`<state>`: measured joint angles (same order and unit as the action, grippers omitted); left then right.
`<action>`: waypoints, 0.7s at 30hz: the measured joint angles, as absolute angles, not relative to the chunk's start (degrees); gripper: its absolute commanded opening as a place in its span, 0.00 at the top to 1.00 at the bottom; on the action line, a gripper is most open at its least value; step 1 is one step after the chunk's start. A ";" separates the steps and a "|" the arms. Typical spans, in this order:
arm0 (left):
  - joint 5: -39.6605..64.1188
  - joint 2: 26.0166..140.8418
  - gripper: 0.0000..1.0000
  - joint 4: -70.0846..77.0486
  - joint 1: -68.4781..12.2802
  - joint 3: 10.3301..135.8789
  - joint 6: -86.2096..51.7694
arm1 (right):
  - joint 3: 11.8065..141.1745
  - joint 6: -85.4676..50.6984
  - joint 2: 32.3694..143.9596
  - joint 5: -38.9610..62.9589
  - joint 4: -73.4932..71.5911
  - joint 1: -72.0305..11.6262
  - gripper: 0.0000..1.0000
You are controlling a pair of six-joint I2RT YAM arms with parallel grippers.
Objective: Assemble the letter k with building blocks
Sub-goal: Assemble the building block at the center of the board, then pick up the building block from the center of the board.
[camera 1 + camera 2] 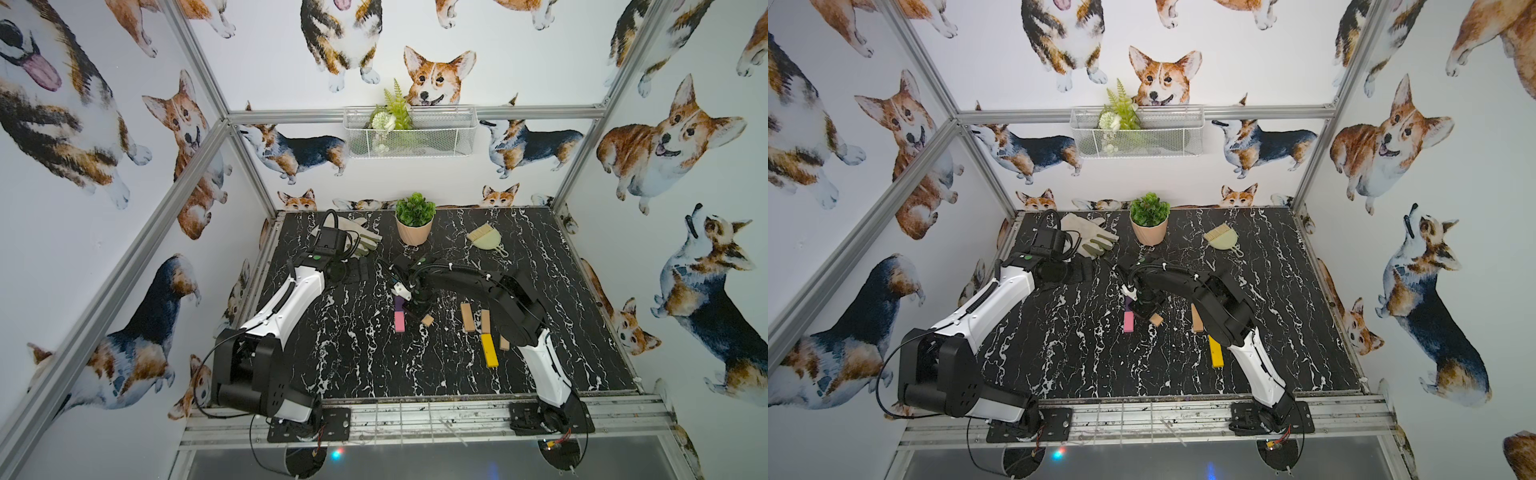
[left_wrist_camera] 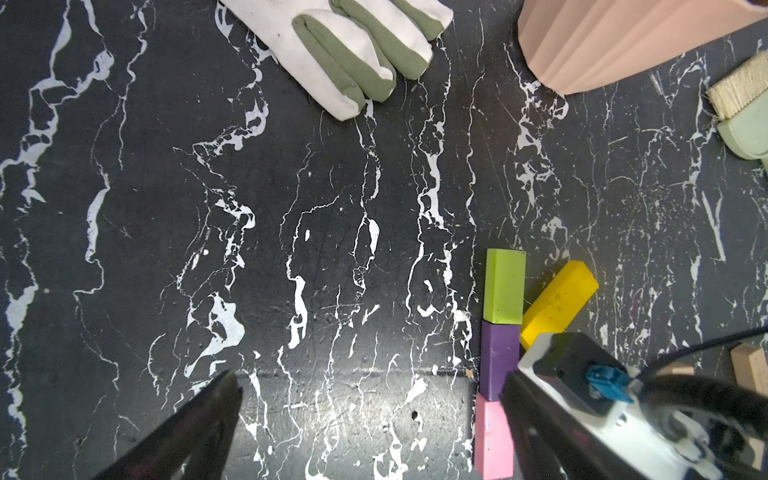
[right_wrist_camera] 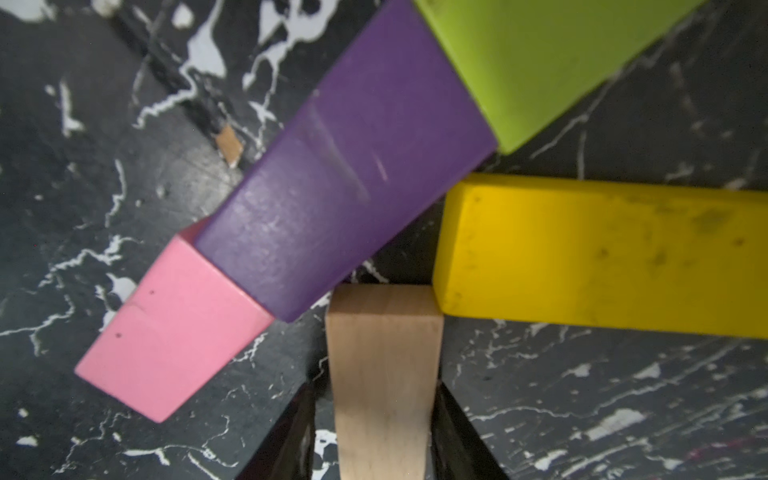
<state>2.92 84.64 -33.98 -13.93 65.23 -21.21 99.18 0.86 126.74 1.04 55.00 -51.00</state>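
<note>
Green, purple and pink building blocks lie end to end in a line mid-table. A yellow block slants away from the purple one. My right gripper stands over a tan block whose end meets the yellow block beside the purple block. Its jaws are slightly apart, with a gap showing on one side of the block. In a top view the tan block juts out from under that gripper. My left gripper is wide open over bare table, left of the line.
Two loose tan blocks, a yellow one and another tan one lie left of the right arm. A glove, a potted plant and a brush with dustpan sit along the back.
</note>
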 measured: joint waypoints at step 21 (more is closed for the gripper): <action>5.43 85.45 0.00 -33.36 -13.93 65.25 -21.21 | 83.22 -13.69 93.06 -6.83 46.28 -41.34 0.00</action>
<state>5.43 85.45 -33.36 -13.93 65.25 -21.21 83.22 -13.69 93.06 -6.83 46.28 -41.34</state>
